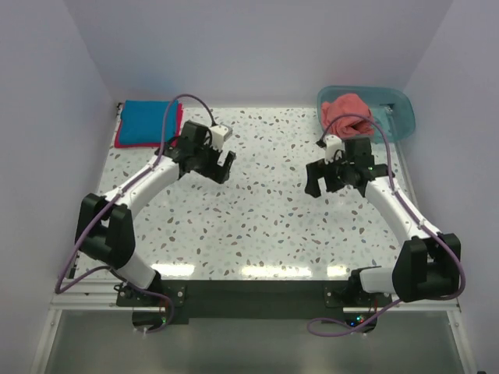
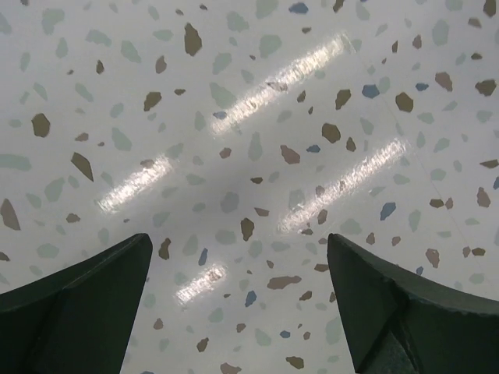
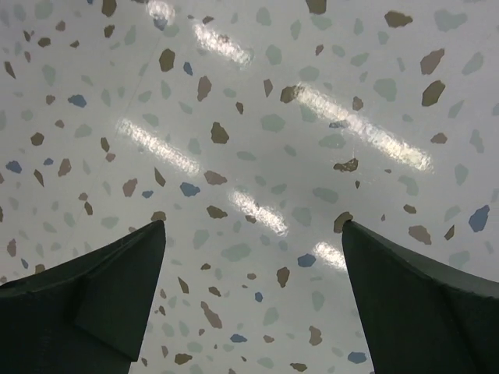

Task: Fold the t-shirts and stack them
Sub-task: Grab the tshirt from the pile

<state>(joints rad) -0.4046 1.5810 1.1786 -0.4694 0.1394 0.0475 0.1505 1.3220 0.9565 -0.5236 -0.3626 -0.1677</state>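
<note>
A folded bright blue t-shirt (image 1: pixel 146 119) lies on top of a folded crimson-pink t-shirt (image 1: pixel 119 141) at the far left corner of the table. A crumpled salmon-red t-shirt (image 1: pixel 345 111) sits in the teal plastic tub (image 1: pixel 396 109) at the far right. My left gripper (image 1: pixel 219 167) is open and empty, right of the folded stack, and in the left wrist view (image 2: pixel 238 273) only bare table shows between its jaws. My right gripper (image 1: pixel 327 179) is open and empty, in front of the tub, and the right wrist view (image 3: pixel 253 265) shows only bare table.
The speckled white table (image 1: pixel 257 210) is walled in by pale panels on the left, back and right. The arm bases stand at the near edge.
</note>
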